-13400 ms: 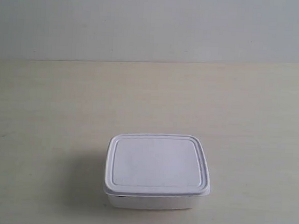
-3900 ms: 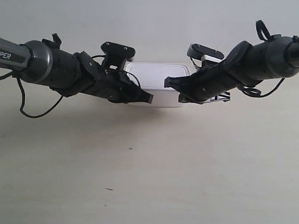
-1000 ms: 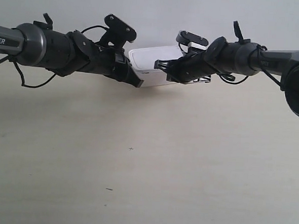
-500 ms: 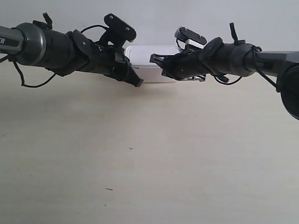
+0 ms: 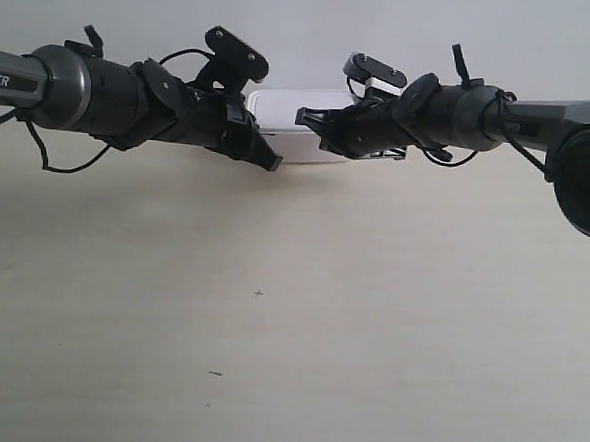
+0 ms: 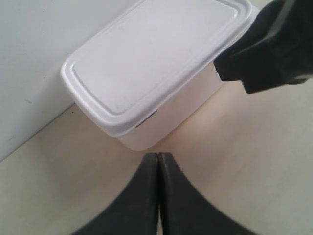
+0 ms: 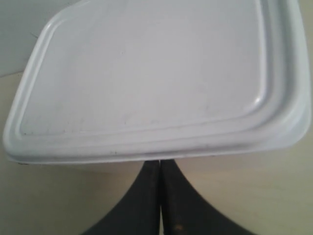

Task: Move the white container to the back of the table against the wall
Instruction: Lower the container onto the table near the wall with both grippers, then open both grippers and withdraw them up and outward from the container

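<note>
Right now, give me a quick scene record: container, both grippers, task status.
container: white container, lid on, flat on the table, at the back by the wall
left gripper: shut, empty, tips close to the container's side
right gripper: shut, empty, tips at the lid's rim
task status: looks done or nearly done; wall contact hard to confirm

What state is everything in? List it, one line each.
Container: closed, upright on the table, back at the wall.
Left gripper: shut, holding nothing, tips near the container's side.
Right gripper: shut, holding nothing, tips by the container's rim.
</note>
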